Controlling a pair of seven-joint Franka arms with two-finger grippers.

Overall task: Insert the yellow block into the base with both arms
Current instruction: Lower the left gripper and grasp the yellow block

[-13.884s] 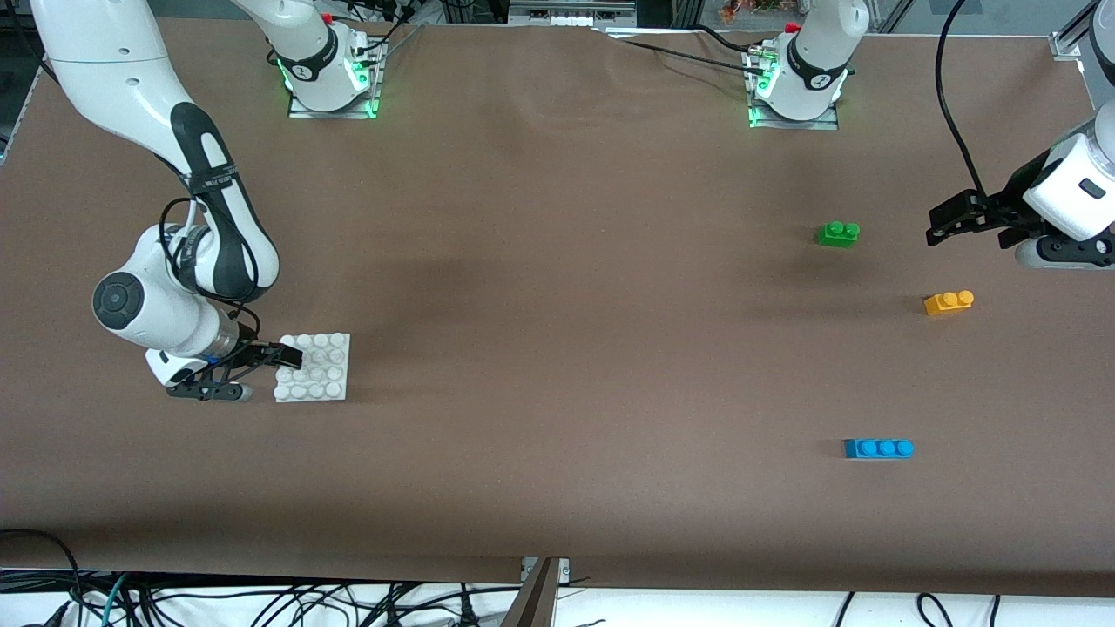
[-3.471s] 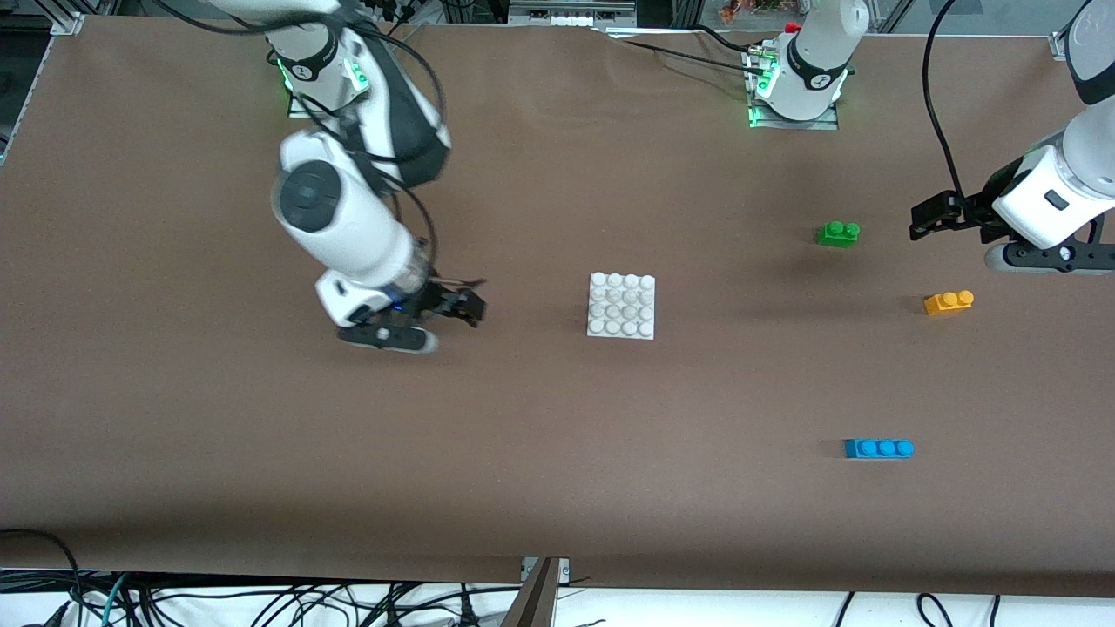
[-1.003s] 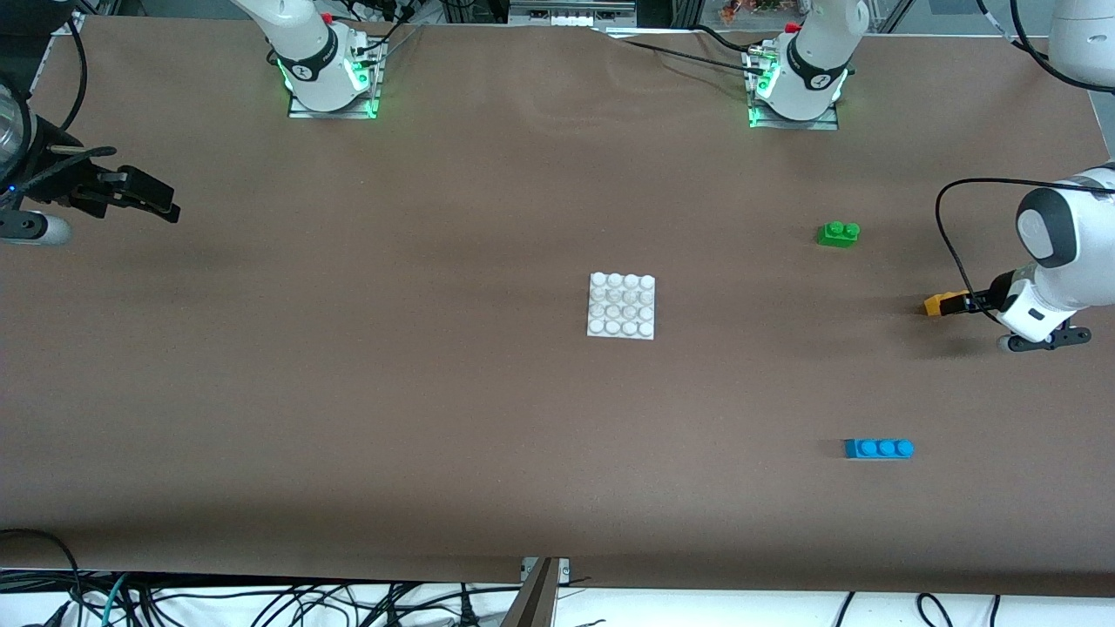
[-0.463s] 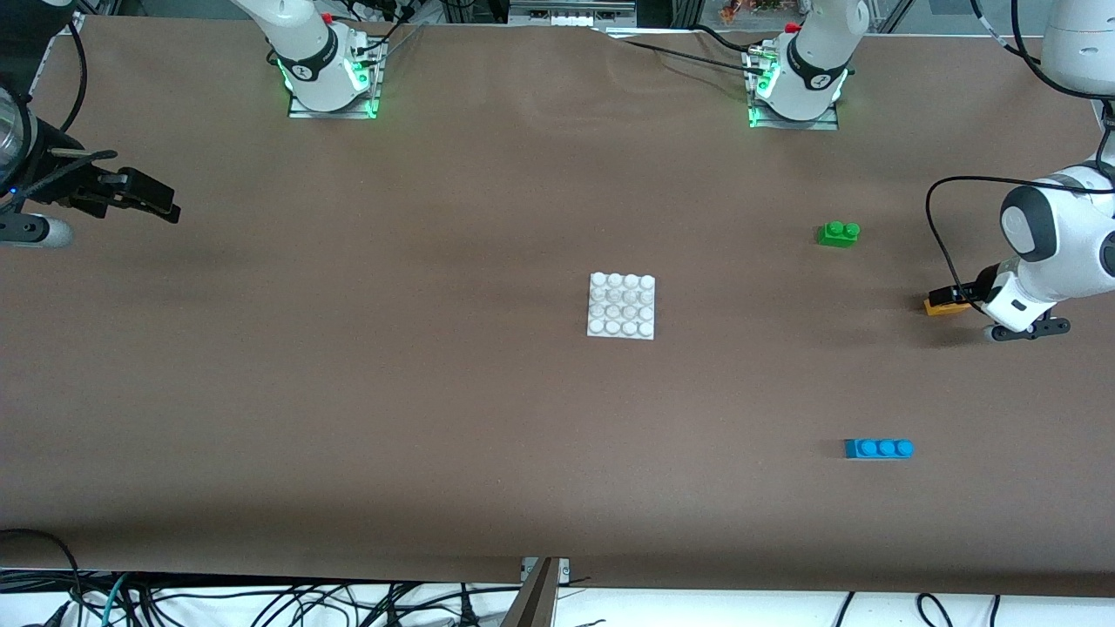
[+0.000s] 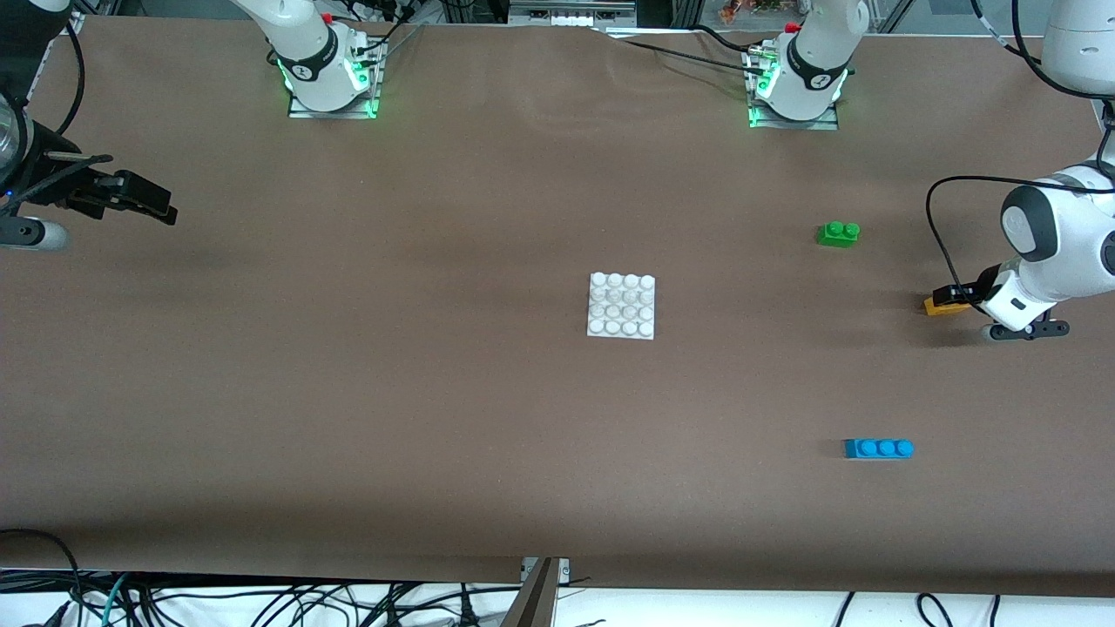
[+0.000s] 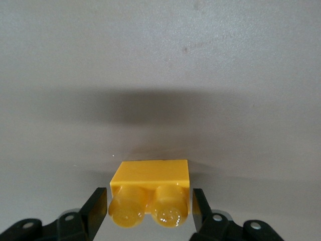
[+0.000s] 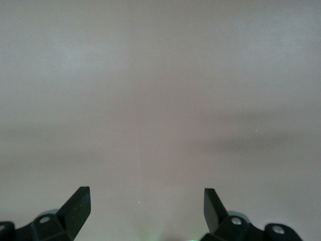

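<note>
The yellow block (image 5: 935, 306) lies on the table at the left arm's end, with its two studs facing the left wrist camera (image 6: 150, 173). My left gripper (image 5: 948, 297) is down at the table and shut on the yellow block, one black finger against each short side (image 6: 149, 207). The white studded base (image 5: 621, 305) lies flat in the middle of the table with nothing on it. My right gripper (image 5: 165, 210) hangs open over the right arm's end of the table, and only bare table shows between its fingers (image 7: 145, 201).
A green two-stud brick (image 5: 838, 232) lies farther from the front camera than the yellow block. A blue three-stud brick (image 5: 878, 448) lies nearer to that camera. Brown table cloth stretches between the base and both grippers.
The left gripper's fingers have closed in on the yellow block, which stays on the table. The right arm has risen high above the table.
</note>
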